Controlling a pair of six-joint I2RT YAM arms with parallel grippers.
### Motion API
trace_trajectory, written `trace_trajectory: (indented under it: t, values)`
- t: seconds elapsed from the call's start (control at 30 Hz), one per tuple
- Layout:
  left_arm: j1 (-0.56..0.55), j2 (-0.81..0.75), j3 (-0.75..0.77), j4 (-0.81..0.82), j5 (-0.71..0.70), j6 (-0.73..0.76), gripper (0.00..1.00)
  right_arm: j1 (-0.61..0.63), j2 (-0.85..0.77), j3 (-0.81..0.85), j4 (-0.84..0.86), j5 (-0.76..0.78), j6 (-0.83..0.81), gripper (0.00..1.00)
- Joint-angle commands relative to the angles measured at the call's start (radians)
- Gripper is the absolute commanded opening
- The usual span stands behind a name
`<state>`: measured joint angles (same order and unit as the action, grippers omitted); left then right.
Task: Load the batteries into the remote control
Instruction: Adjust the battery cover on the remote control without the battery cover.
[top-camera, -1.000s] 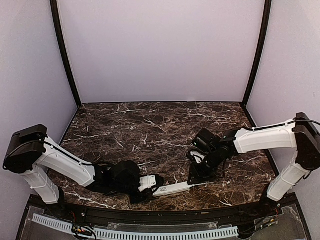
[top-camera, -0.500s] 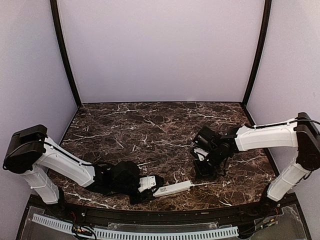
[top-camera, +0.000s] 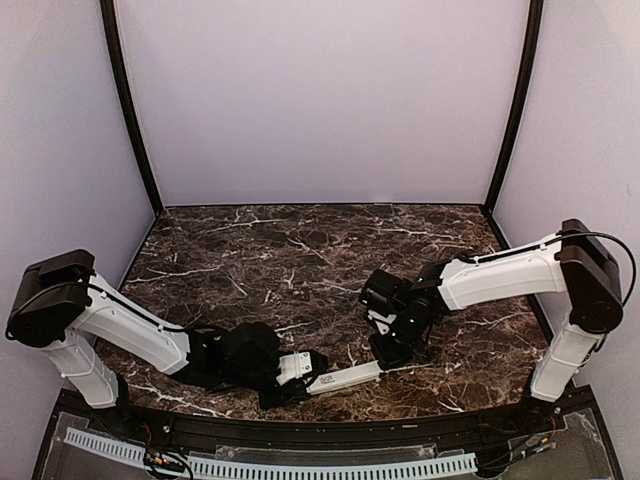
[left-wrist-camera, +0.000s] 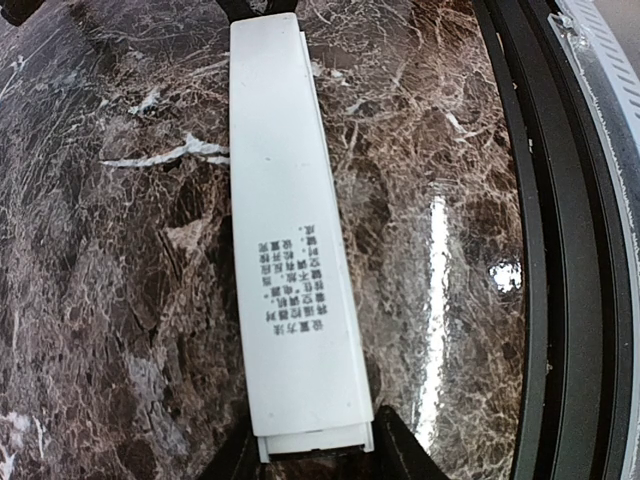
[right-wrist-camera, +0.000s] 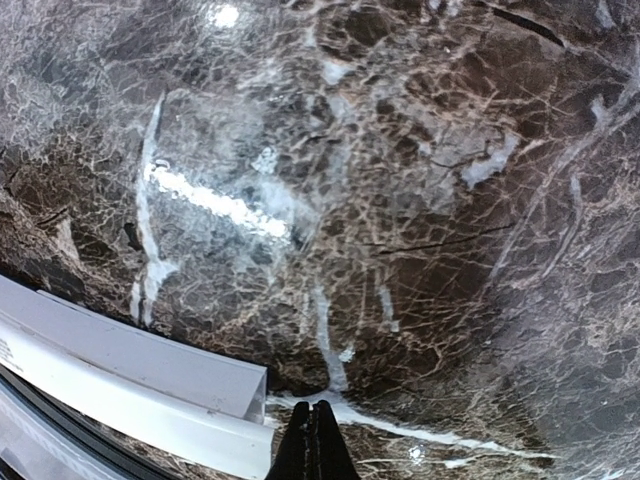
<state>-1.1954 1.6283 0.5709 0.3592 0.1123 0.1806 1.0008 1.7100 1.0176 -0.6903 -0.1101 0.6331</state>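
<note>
We see the remote (left-wrist-camera: 290, 250) lying flat on the worktop (top-camera: 300, 250), near its front edge. Our left wrist view shows the printed text (left-wrist-camera: 290, 280) on it and the left end effector (left-wrist-camera: 318, 452) clamping its near end. The right wrist view shows the right end effector (right-wrist-camera: 315, 440) closed on nothing, just beside the remote's far end.

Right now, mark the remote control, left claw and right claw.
remote control (left-wrist-camera: 285, 230): left wrist view, middle of its white body.
left claw (left-wrist-camera: 315, 442): left wrist view, between its fingertips.
right claw (right-wrist-camera: 318, 445): right wrist view, shut fingertips.
</note>
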Motion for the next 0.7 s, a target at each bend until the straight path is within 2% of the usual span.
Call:
trace_trajectory:
  t: [0.0,0.57,0.67]
  values:
    - [-0.004,0.008,-0.02,-0.029,-0.006,0.013,0.37,0.018,0.018,0.028,-0.022,0.035,0.007,0.0]
    - [-0.004,0.01,-0.02,-0.028,-0.008,0.016,0.37,0.033,0.038,0.038,-0.02,0.015,0.008,0.0]
    - [-0.004,0.009,-0.019,-0.028,-0.007,0.017,0.4,0.036,0.03,0.035,-0.024,0.015,0.007,0.0]
